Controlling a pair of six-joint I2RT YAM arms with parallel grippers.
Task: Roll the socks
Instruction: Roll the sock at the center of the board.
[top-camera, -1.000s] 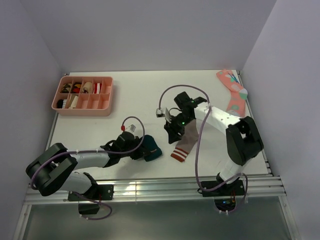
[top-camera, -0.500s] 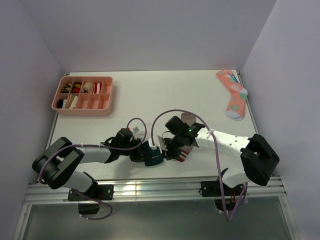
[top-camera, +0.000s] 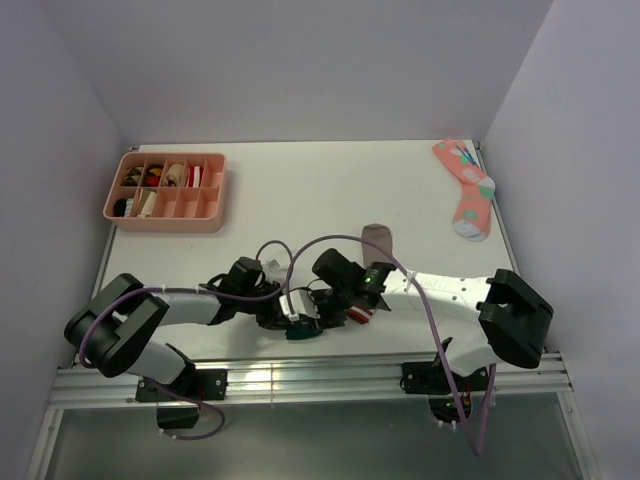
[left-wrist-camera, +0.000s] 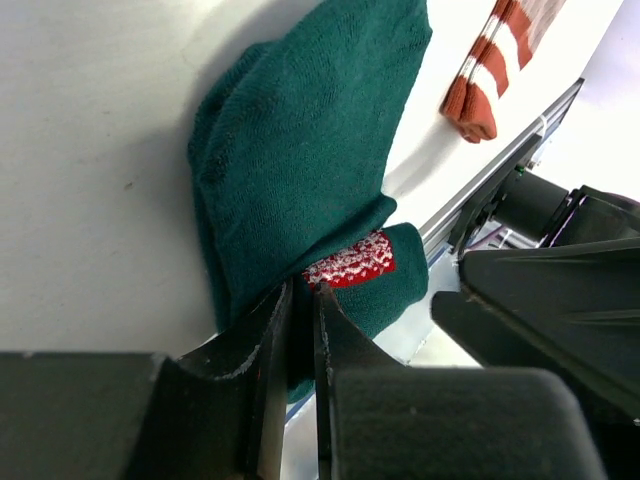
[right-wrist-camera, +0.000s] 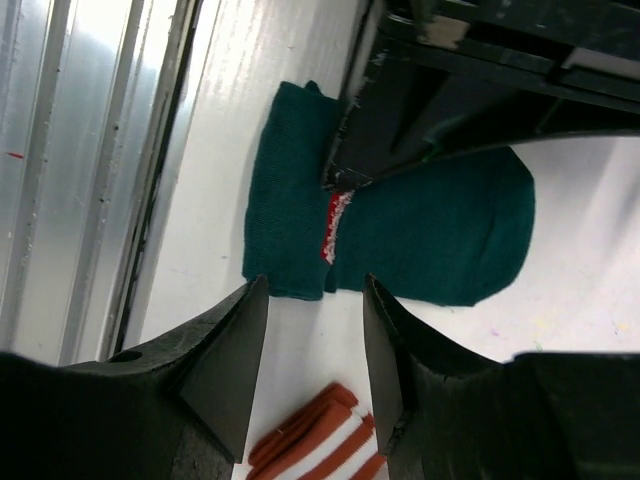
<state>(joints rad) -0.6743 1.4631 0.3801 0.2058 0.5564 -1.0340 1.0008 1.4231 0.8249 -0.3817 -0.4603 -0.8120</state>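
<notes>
at the front edge of the white table (top-camera: 300, 190), the left gripper (left-wrist-camera: 300, 300) clamps the folded dark green knit sock (left-wrist-camera: 300, 150), apparently holding its fold for rolling; the right gripper (right-wrist-camera: 312, 288) hovers above, spread and empty, the taupe sock (right-wrist-camera: 318, 445) with striped cuff just beside.

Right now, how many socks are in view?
3. Green sock at the near edge, pinched by the left gripper; taupe striped-cuff sock beside it, partly under the right arm; pink sock far right.
</notes>
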